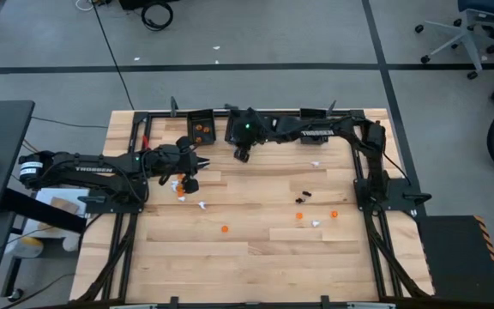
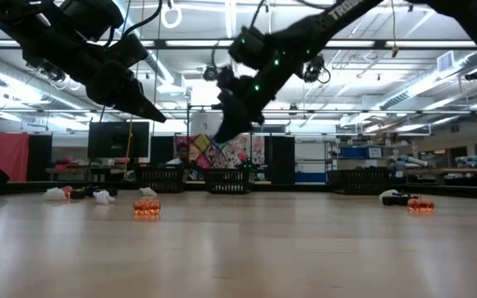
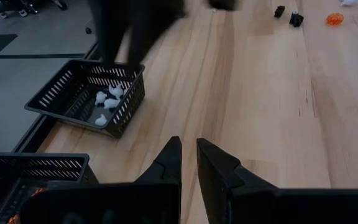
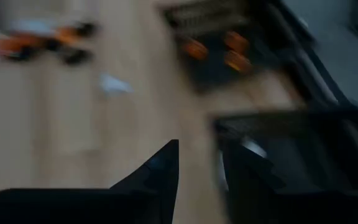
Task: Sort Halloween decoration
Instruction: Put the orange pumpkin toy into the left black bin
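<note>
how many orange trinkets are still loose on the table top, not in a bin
At least 5 show from above: two or more beside the left claw, one mid-table, and two to the right. The arms may hide more.

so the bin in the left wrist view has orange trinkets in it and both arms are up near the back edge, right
Not quite: the trinkets in that bin are white, not orange, as the left wrist view shows. The rest holds.

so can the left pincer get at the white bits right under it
Probably yes: the left pincer hangs well above bare table, the white trinkets off to one side, with nothing between them; the right arm is off by the bins.
</note>
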### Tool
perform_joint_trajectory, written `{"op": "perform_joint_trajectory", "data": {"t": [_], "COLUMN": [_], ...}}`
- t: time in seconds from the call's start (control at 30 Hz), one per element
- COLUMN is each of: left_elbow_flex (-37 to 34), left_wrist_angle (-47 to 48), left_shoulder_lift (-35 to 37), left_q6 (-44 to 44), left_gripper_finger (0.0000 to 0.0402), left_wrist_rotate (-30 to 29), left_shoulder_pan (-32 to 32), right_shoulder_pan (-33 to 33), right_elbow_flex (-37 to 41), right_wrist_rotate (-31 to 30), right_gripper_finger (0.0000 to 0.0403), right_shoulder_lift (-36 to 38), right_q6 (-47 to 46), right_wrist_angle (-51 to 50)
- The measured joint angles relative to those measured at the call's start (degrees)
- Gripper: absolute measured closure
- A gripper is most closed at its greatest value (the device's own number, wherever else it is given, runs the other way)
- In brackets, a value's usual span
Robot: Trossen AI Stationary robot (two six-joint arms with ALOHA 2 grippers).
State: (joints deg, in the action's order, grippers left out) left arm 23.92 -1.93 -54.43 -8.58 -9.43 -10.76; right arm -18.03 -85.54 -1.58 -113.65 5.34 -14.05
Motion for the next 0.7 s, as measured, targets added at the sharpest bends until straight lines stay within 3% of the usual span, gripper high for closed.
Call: {"op": "perform_joint_trajectory", "data": {"t": [0.2,0.33,0.53,0.7], "left_elbow_flex": [0.00,0.00,0.00,0.00], "left_wrist_angle": [0.52,0.34,-0.72,-1.57], "left_shoulder_lift": [0.00,0.01,0.01,0.00], "left_q6": [0.00,0.26,0.50,0.52], "left_gripper_finger": [0.0374,0.0374,0.0374,0.0374], "left_wrist_rotate": [0.02,0.00,0.00,0.00], "left_shoulder_pan": [0.00,0.00,0.00,0.00], "right_shoulder_pan": [6.90,11.43,17.26,20.42], "right_elbow_flex": [2.27,8.90,20.48,22.50], "right_wrist_rotate": [6.19,11.76,6.94,5.44], "right_gripper_finger": [0.0274,0.0274,0.0267,0.0244], "right_shoulder_lift": [0.31,0.31,0.31,-0.53], "right_q6": [2.31,1.24,-0.87,-4.86], "right_wrist_angle": [4.33,17.38,38.34,41.76]}}
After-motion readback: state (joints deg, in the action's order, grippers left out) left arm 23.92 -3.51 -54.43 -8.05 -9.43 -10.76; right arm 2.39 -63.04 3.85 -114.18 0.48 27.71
